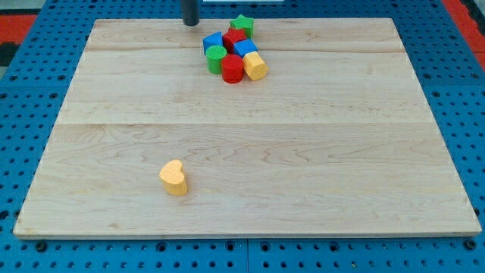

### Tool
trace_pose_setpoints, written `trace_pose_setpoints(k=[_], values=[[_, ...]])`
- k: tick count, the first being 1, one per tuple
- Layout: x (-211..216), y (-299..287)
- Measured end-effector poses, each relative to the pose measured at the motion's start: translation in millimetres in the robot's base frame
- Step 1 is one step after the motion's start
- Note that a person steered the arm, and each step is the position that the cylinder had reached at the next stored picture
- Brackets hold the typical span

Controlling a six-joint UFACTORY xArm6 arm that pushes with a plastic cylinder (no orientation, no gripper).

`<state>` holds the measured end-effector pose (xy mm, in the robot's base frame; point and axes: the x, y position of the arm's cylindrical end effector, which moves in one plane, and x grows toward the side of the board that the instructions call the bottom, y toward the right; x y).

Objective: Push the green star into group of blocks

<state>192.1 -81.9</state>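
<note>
The green star (243,24) sits at the view's top, at the upper right end of a tight group of blocks, touching a red block (233,37) below it. The group also holds a blue block (213,42), a second blue block (245,48), a green cylinder (216,58), a red cylinder (232,69) and a yellow block (255,66). My tip (191,23) rests on the board near its top edge, left of the group and well left of the star, touching no block.
A yellow heart-shaped block (174,177) lies alone at the view's lower left. The wooden board (250,152) lies on a blue perforated table (23,114).
</note>
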Motion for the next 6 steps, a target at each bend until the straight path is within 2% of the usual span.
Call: trace_pose_setpoints(k=[2,3,4,5,6], values=[[2,144],[17,165],[45,156],[51,128],[14,137]])
